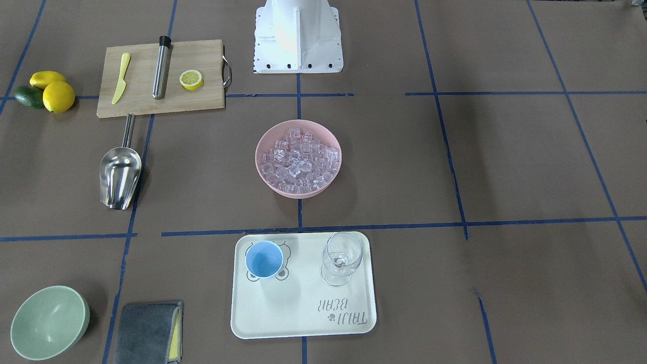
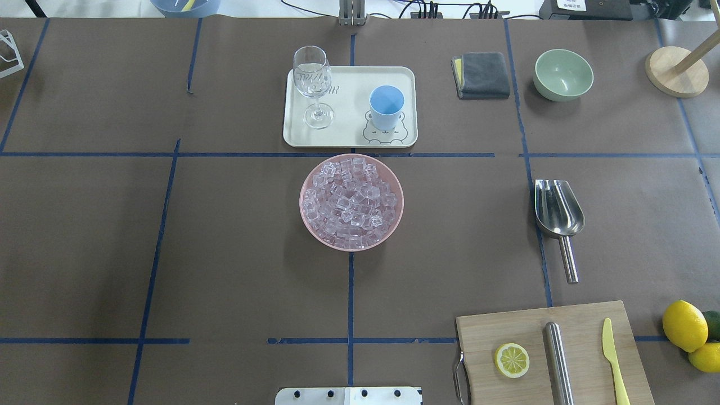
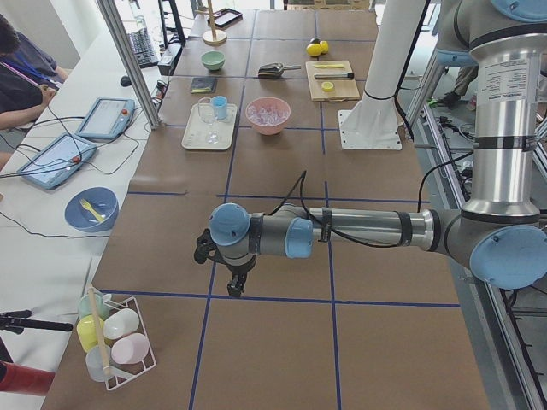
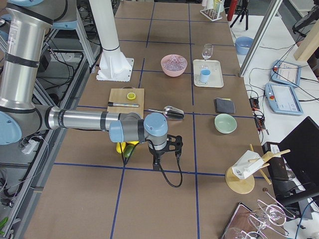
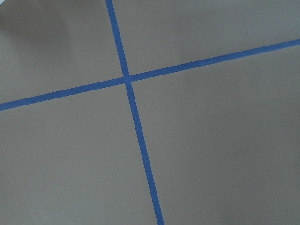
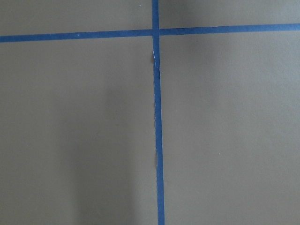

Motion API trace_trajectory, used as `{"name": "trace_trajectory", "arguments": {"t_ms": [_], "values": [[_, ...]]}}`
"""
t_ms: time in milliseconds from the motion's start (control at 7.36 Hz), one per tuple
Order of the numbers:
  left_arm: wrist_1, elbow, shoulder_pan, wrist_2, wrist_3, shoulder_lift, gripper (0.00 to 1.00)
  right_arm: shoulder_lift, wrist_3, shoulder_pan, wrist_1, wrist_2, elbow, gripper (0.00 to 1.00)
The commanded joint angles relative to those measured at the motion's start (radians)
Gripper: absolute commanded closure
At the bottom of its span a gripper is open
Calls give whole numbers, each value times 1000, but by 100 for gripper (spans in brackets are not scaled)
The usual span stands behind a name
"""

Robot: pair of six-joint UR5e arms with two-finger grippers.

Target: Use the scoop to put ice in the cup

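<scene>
The ice fills a pink bowl at the table's middle. The light-blue cup stands upright and empty on a white tray beyond the bowl. The steel scoop lies on the table to the bowl's right, its handle toward the robot. My left gripper hangs over bare table far from these things. My right gripper hangs over bare table past the lemons. Both show only in the side views, and both are wide open. Both wrist views show only brown table and blue tape.
A clear stemmed glass stands on the tray beside the cup. A cutting board holds a lemon half, a steel cylinder and a yellow knife. Lemons, a green bowl and a grey cloth lie on the right side.
</scene>
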Motion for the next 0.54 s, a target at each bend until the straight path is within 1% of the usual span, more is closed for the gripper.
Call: {"name": "trace_trajectory", "arguments": {"t_ms": [0, 408], "values": [[0, 1, 0, 0, -2, -8, 0, 2, 0, 1, 0, 0, 0, 0], [0, -22, 0, 2, -2, -5, 0, 2, 3, 0, 0, 2, 2, 0]]}}
